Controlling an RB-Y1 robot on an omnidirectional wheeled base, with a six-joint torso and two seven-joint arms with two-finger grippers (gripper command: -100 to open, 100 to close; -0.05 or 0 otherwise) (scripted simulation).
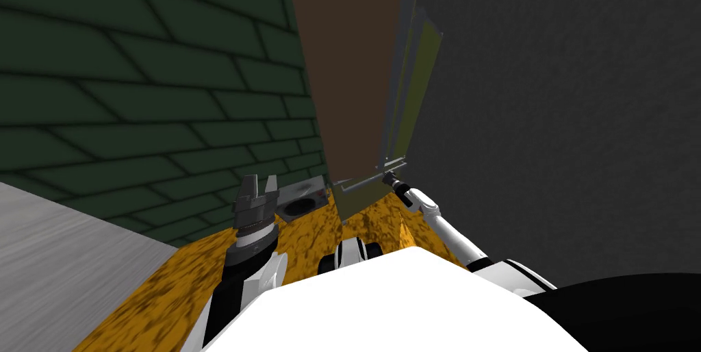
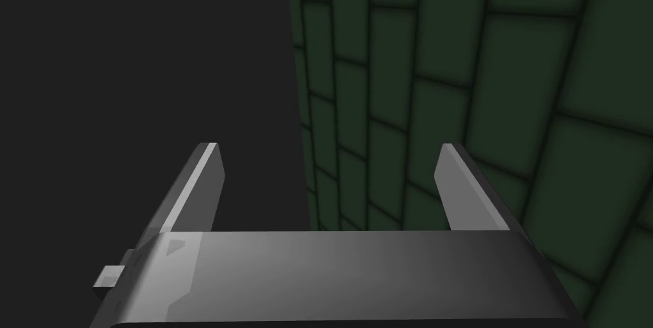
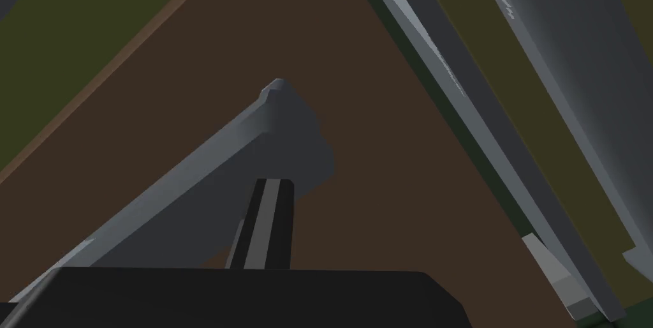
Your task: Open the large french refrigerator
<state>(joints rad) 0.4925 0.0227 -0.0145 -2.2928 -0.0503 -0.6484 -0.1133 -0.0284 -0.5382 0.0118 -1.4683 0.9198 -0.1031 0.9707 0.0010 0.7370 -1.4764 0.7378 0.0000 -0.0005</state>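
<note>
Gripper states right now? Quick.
Left gripper: jaws open, holding nothing.
Right gripper: at the grey handle bar; open or shut cannot be told.

Two tools [image 1: 258, 187] [image 1: 390, 178], one refrigerator [image 1: 349, 60], one handle [image 3: 191, 184].

Left end effector [image 2: 330, 147] — fingers [image 2: 462, 190] spread wide (fully, perhaps).

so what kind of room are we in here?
Likely a kitchen: green tiled wall, mottled yellow floor with a grey box-like appliance on it, and a tall dark grey door like an appliance front. The right gripper is at a grey handle.
</note>
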